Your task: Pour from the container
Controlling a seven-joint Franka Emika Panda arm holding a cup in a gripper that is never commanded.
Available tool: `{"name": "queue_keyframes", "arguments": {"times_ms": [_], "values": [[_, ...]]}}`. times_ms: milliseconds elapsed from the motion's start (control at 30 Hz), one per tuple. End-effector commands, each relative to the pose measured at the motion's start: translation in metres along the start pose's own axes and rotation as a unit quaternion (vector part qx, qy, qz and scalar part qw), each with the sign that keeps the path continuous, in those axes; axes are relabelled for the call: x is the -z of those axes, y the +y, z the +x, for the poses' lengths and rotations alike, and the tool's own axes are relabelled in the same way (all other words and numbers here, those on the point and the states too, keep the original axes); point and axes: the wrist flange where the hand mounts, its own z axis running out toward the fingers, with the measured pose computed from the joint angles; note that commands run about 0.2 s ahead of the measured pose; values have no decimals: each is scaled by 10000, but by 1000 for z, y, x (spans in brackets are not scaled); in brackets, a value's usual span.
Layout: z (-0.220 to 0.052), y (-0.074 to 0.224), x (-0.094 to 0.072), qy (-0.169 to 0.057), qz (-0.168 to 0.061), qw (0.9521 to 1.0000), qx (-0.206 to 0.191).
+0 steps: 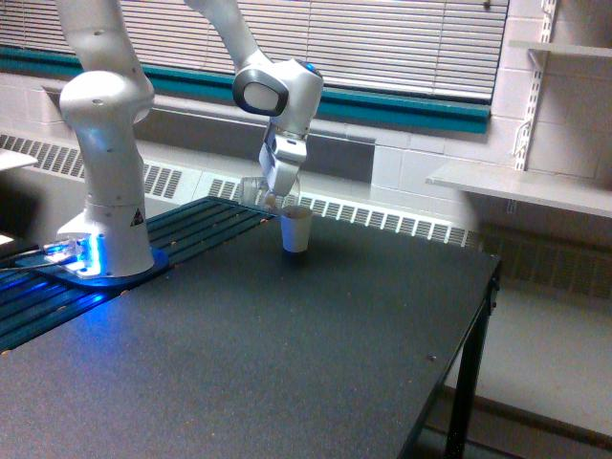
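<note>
The clear cup point(260, 191) lies tipped on its side, long axis near level, mouth toward the paper cup point(295, 229) at the exterior view's right. The claw point(273, 196) is closed around it from the side.

We have one exterior view only, set off the arm above the near corner of the black table point(287, 363); it faces the blinds point(382, 43) and radiator wall; mid-distance.
</note>
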Motion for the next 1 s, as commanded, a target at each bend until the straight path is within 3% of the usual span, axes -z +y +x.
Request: {"name": "queue_keyframes", "arguments": {"times_ms": [33,1000], "values": [[9,-1,3,12,28,10000,57],[19,-14,20,234,43,9997,93]]}}
